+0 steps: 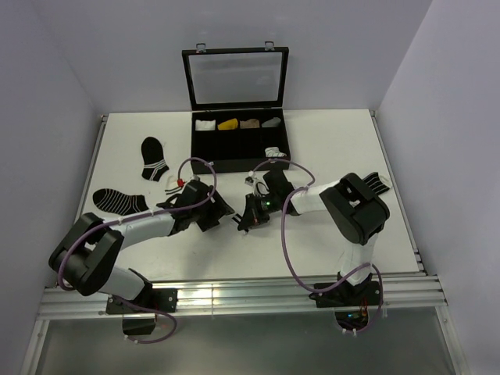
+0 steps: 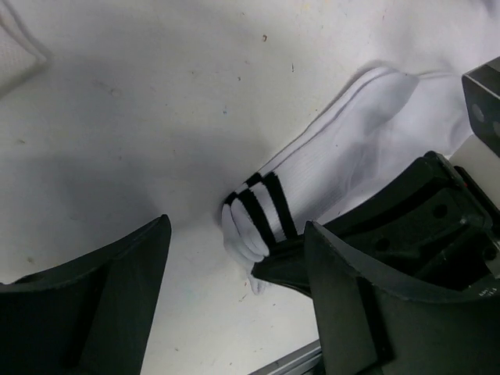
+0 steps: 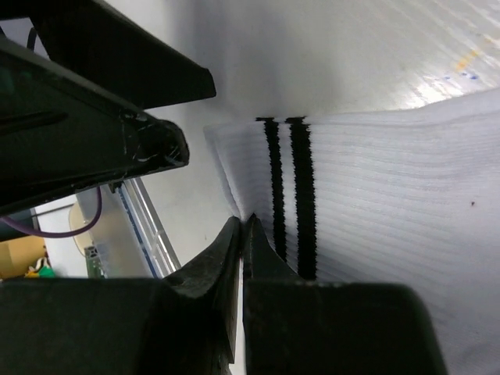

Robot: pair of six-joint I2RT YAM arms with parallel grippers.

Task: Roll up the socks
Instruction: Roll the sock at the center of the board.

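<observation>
Barely underway: R gripper (image 3: 242,226) is pinching banded sock (image 2: 344,148) by cuff, L gripper (image 2: 234,234) is gaping wide; no roll formed yet.

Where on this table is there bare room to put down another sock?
Bare table lies right of the black case, up to the right edge, and along the near edge between the arm bases. Crowded: the middle, where left gripper and right gripper meet at the white sock, and the left, with two black striped socks.
</observation>
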